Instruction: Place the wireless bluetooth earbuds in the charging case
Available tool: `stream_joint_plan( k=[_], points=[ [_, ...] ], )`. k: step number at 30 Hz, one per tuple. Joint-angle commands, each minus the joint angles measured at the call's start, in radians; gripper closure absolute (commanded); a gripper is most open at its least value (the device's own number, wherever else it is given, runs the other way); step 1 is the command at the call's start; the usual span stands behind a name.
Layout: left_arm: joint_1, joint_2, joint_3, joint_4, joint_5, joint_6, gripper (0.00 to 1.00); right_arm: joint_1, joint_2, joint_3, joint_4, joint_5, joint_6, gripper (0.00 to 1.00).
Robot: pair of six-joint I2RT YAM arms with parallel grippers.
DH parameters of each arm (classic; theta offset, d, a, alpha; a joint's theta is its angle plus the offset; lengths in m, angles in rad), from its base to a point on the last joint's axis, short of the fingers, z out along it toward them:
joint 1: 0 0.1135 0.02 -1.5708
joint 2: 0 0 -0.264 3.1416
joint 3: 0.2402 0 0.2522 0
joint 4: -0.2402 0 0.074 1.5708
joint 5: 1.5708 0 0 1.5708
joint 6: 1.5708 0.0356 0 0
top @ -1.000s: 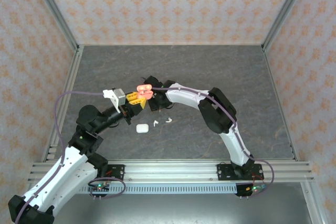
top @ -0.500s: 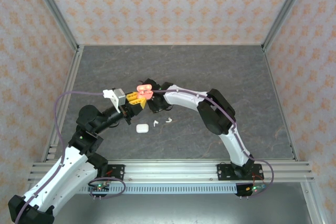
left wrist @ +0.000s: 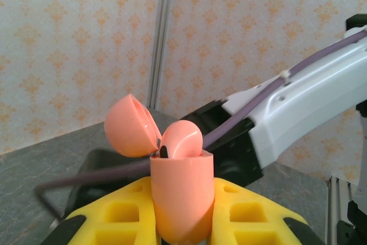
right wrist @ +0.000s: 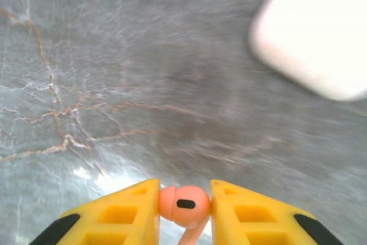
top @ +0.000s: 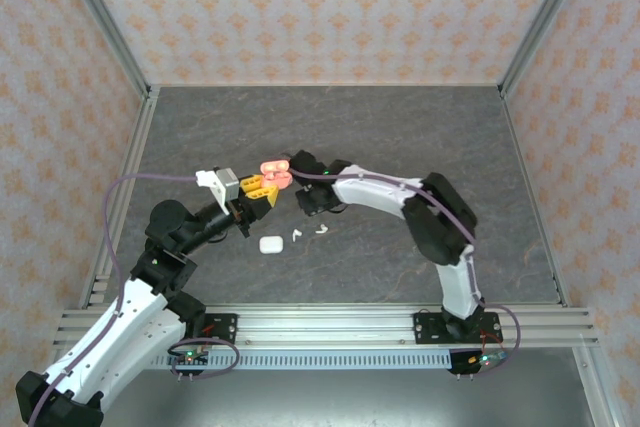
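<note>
Over a grey marbled table (top: 400, 127) ringed by patterned walls (top: 330, 7), the left gripper (left wrist: 182, 217) holds a coral-pink charging case (left wrist: 182, 196) upright, its yellow fingers (left wrist: 109, 202) clamped against either side of the case's body. The case's lid (left wrist: 129, 127) is hinged open and tipped back to the left, and the rounded head of a coral-pink earbud (left wrist: 182, 137) stands up out of the case's mouth. Behind it the white right arm (left wrist: 309, 107), with a purple cable along it, crosses the left wrist view. The right gripper (right wrist: 184, 206) is closed on a second coral-pink earbud (right wrist: 184, 202), pinched by its head between two yellow fingers (right wrist: 123, 213), its stem pointing down toward the bottom edge of the right wrist view. That view is blurred, with the veined tabletop beneath the earbud. From the top camera, the held case sits raised near the middle of the table, with the right arm's wrist just beside it to the right. Nearer the arm bases, a closed white case (top: 270, 244) lies on the table. A white earbud (top: 297, 235) lies just to its right, and another white earbud (top: 320, 229) lies a little further right; both are apart from the white case and from either gripper.
</note>
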Motion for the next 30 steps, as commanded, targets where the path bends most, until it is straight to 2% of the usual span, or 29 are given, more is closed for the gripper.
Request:
stream_joint_plan(
  k=[1,7,15,22,30],
  points=[
    [-0.005,0.019,0.02,0.086,0.001,-0.032,1.0,-0.049,-0.195,-0.067,0.112,0.044,0.033,0.74],
    [-0.006,0.074,0.003,0.169,-0.01,-0.07,1.0,-0.113,-0.507,-0.222,0.21,0.063,0.063,0.74],
    [-0.042,0.182,-0.006,0.303,-0.019,-0.091,1.0,-0.098,-0.824,-0.297,0.317,0.036,0.133,0.75],
    [-0.072,0.287,0.01,0.406,-0.012,-0.098,1.0,0.013,-0.892,-0.301,0.427,0.086,0.129,0.75],
    [-0.095,0.34,0.041,0.434,-0.006,-0.086,1.0,0.072,-0.817,-0.255,0.488,0.075,0.119,0.75]
  ],
)
